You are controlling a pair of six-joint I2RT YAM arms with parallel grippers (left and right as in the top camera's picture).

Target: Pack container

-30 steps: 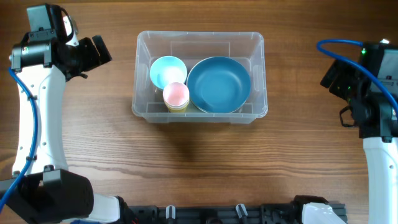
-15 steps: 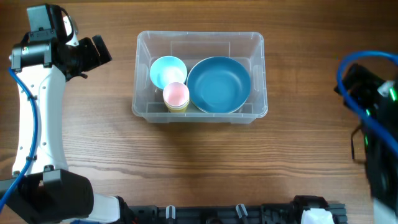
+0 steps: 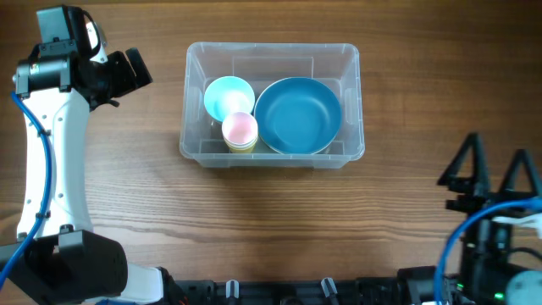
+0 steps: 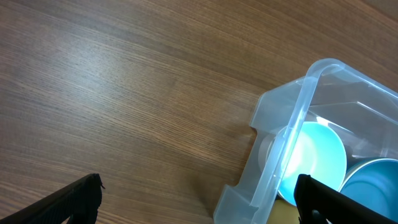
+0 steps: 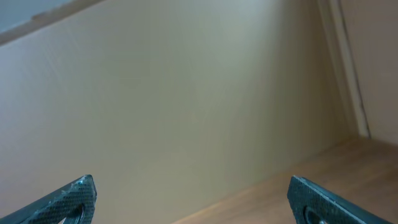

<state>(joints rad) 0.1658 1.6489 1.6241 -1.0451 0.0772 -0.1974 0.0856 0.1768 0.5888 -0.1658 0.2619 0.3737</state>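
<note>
The clear plastic container sits at the table's middle back. It holds a large blue bowl, a light blue bowl and a pink cup stacked in a yellow one. My left gripper is open and empty, left of the container; its wrist view shows the container's corner and the light blue bowl. My right gripper is open and empty at the right, fingers pointing level toward the back, far from the container. Its wrist view shows only a beige wall and a strip of table.
Bare wooden table surrounds the container. The left arm runs along the left edge. The right arm's base and blue cable are at the front right corner.
The right arm has swung from the back right, level with the container, a little toward the front, gripper now pointing level toward the back. The left arm and container have not moved.
</note>
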